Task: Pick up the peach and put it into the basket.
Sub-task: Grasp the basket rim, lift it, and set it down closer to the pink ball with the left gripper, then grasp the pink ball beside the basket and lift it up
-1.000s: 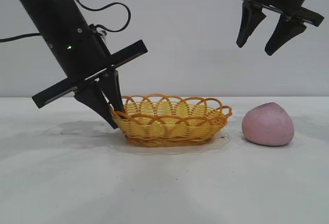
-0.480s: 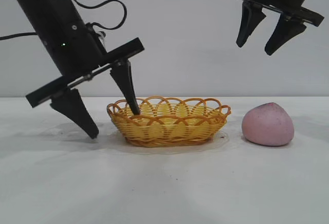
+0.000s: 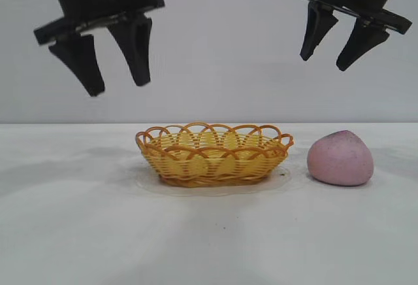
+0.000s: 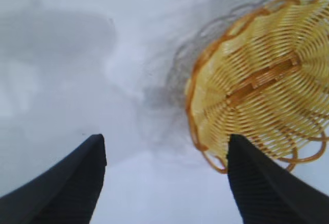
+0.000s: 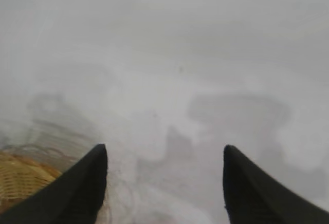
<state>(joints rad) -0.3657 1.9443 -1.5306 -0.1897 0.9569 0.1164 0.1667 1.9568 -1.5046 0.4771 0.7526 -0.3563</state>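
Note:
The dusty-pink peach (image 3: 340,158) lies on the white table to the right of the basket, apart from it. The yellow wicker basket (image 3: 214,153) with an orange looped rim sits at the table's middle, empty; it also shows in the left wrist view (image 4: 262,85) and at the edge of the right wrist view (image 5: 20,180). My left gripper (image 3: 117,89) hangs open and empty high above the table, up and left of the basket. My right gripper (image 3: 324,63) is open and empty, high above the peach. The peach is out of both wrist views.
The white table (image 3: 209,239) spreads bare in front of and around the basket and peach. A plain grey wall stands behind.
My left gripper let go of the basket's left rim, opened, and rose well above the table. The basket settled slightly left. The right arm and the peach have not moved.

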